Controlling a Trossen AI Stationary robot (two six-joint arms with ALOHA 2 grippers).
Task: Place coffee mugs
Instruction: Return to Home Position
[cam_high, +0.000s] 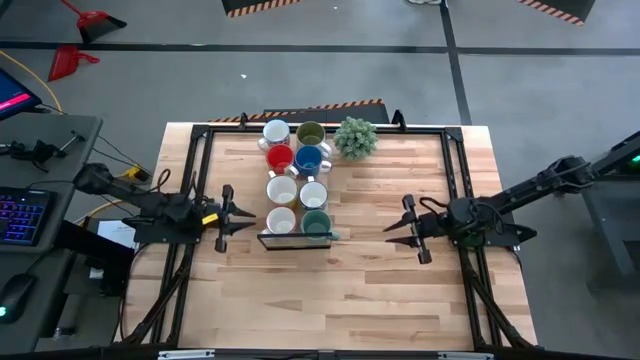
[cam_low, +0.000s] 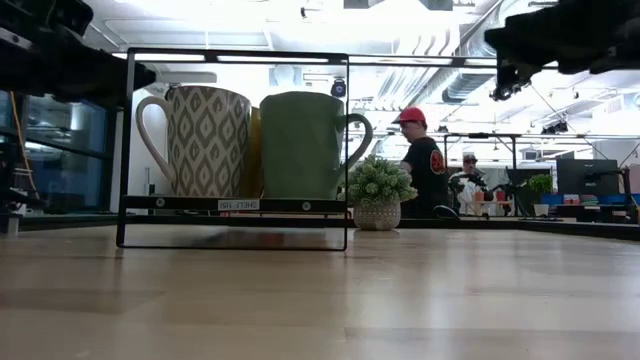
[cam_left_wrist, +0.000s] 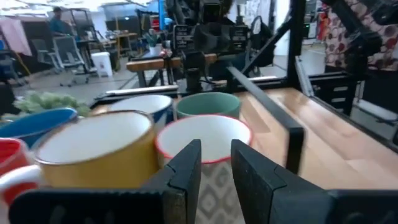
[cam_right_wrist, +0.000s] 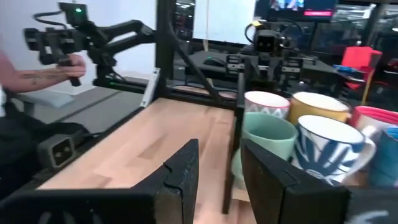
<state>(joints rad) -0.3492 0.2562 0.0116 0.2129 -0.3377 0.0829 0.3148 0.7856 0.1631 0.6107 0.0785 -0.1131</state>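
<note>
Our left tool (cam_high: 243, 217) and right tool (cam_high: 393, 229) hang slightly parted and empty, judged clear because the coffee mugs (cam_high: 282, 188) between them look placed.

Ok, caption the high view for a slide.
Eight coffee mugs in two rows, potted plant at the far end, left gripper and right gripper flanking them.

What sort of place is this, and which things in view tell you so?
Most likely a robotics lab or workshop: a left arm and right arm flank a wooden table, hazard-striped tape marks the grey floor, and the low view shows people near monitors under exposed ceiling ducts.
</note>
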